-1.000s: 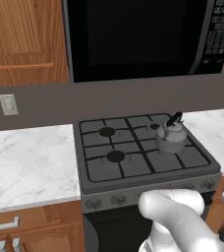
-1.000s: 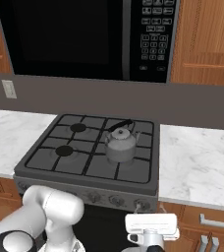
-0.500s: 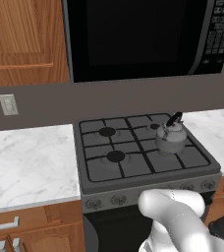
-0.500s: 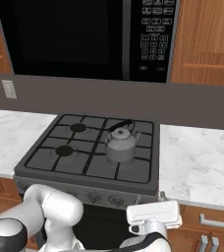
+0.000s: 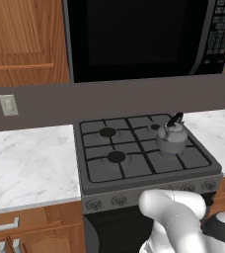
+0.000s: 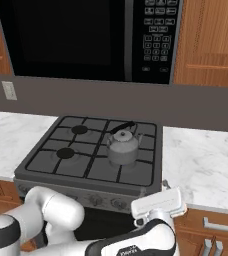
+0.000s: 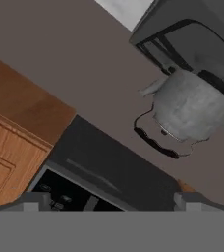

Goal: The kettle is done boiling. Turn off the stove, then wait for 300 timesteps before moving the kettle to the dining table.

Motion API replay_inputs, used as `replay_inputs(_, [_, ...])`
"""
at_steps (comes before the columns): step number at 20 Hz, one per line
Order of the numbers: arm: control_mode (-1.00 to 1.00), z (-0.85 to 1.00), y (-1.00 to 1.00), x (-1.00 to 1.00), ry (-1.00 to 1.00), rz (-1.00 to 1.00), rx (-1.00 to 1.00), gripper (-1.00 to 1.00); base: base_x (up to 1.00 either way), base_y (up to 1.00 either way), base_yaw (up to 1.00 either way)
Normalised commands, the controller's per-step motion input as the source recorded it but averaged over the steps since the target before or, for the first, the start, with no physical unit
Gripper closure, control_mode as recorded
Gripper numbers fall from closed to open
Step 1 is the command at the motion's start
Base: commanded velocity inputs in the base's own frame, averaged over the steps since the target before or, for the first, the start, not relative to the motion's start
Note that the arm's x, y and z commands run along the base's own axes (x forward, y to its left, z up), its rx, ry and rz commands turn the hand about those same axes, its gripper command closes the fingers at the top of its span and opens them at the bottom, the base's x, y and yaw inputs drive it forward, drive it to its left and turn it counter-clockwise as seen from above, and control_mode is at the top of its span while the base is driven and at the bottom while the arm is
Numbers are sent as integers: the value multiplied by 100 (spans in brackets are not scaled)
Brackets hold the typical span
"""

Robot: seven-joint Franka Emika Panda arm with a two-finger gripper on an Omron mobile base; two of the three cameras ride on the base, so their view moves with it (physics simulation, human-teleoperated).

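The grey kettle (image 5: 171, 139) (image 6: 122, 148) (image 7: 192, 106) with its black arched handle stands upright on the stove's (image 5: 134, 170) (image 6: 61, 172) right front burner. A row of grey front knobs (image 6: 106, 201) runs along the stove's front panel. My gripper (image 6: 158, 196) (image 7: 113, 203) hovers open in front of the stove's right front corner, holding nothing and well short of the kettle. In the hand view the picture is rolled, and the kettle hangs at the upper right beyond the spread fingertips (image 7: 35, 199). The dining table is out of view.
A black microwave (image 5: 134, 39) (image 6: 86, 35) hangs above the stove. White marble counters (image 5: 25, 165) (image 6: 206, 165) flank it on both sides, over wood drawers (image 6: 211, 230). Wood wall cabinets (image 5: 20, 39) sit beside the microwave, and a wall outlet (image 5: 8, 105) is at the left.
My hand has risen a little at the stove's right front corner, staying open. The kettle and the base have not moved.
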Motion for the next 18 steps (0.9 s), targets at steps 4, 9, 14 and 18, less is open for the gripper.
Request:
replay_inputs(4, [-100,34,6,8,1,0,-22,-100,0,0,0])
replay_inputs(9, [-100,34,10,10,2,0,-22,-100,0,0,0])
replay_inputs(14, [-100,31,16,24,9,0,-19,-100,0,0,0])
replay_inputs(18, [-100,17,27,50,17,0,-12,-100,0,0,0])
